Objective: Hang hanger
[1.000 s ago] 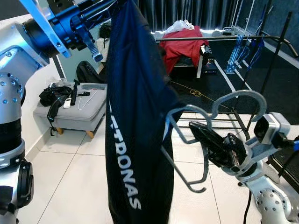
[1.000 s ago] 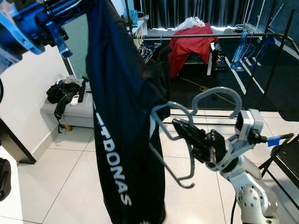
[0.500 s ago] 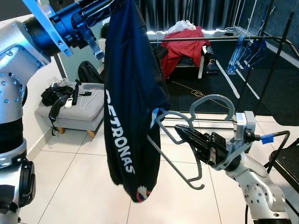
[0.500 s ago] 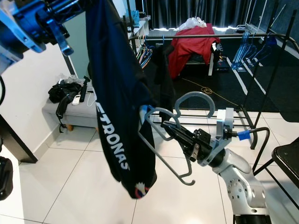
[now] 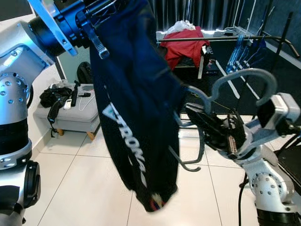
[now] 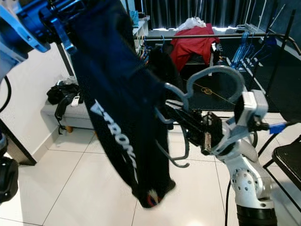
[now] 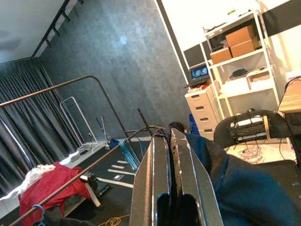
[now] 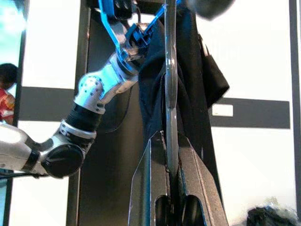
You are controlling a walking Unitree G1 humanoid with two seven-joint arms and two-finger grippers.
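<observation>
A dark navy garment (image 5: pixel 136 117) with white lettering hangs from my left gripper (image 5: pixel 109 4), which is raised at the upper left and shut on the cloth's top edge. The left wrist view shows the fingers (image 7: pixel 155 179) pressed together with navy cloth (image 7: pixel 244 183) beside them. My right gripper (image 5: pixel 192 110) is shut on a grey plastic hanger (image 5: pixel 242 71) and holds it against the garment's right side. One hanger arm is hidden behind the cloth. In the right wrist view the hanger (image 8: pixel 170 70) runs straight up from the fingers toward the garment.
A clothes rail (image 5: pixel 216 38) stands behind with a red garment (image 5: pixel 186 44) lying beyond it and blue hangers (image 5: pixel 237 54) to the right. A grey padded bench (image 5: pixel 77 110) with black items sits at the left wall. White tiled floor (image 5: pixel 80 188) lies below.
My right gripper has lifted the hanger and pushed it closer into the garment. The garment's lower end has swung to the right and its cloth is blurred with motion.
</observation>
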